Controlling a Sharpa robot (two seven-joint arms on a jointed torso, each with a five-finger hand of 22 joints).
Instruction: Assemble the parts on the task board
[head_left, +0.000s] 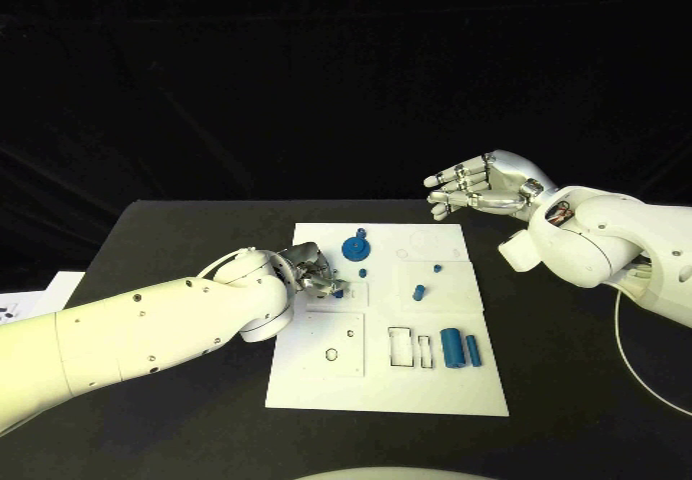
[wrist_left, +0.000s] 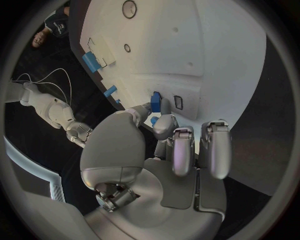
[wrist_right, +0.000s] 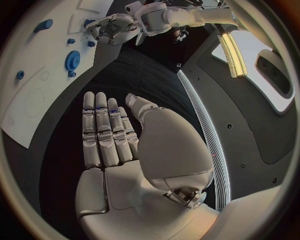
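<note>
Writing: none legible on the board or the parts.
Board (head_left: 433, 395): flat white plate, rectangular, matte, at the middle of the black table (head_left: 173, 240); outlined slots and shallow recesses across it.
Slots: two narrow rectangular outlines (head_left: 410, 347) at about 5 o'clock from the board's middle, just beside the cylinders; a small oval hole (head_left: 332, 354) at 7 o'clock.
Gear (head_left: 356, 243): blue toothed disc with a raised hub, standing on the board at 11 o'clock.
Peg (head_left: 420, 293): short blue upright piece near the board's middle, at 2 o'clock from it.
Small studs (head_left: 436, 268): tiny blue dots at 12 to 1 o'clock, apart from each other.
Cylinders (head_left: 454, 347): two blue rods, smooth and round, lying side by side at 4 o'clock; wider one beside a thinner one.
Left hand (head_left: 307, 274): silver, over the board's 9 o'clock edge, fingers curled around a small blue block (wrist_left: 155, 102) pinched between thumb and fingertips, close above the board.
Right hand (head_left: 483, 187): silver, released, grasping nothing, fingers together and loosely curled toward the thumb, palm facing the board; raised beyond the board's 1 o'clock corner, well apart from the parts.
</note>
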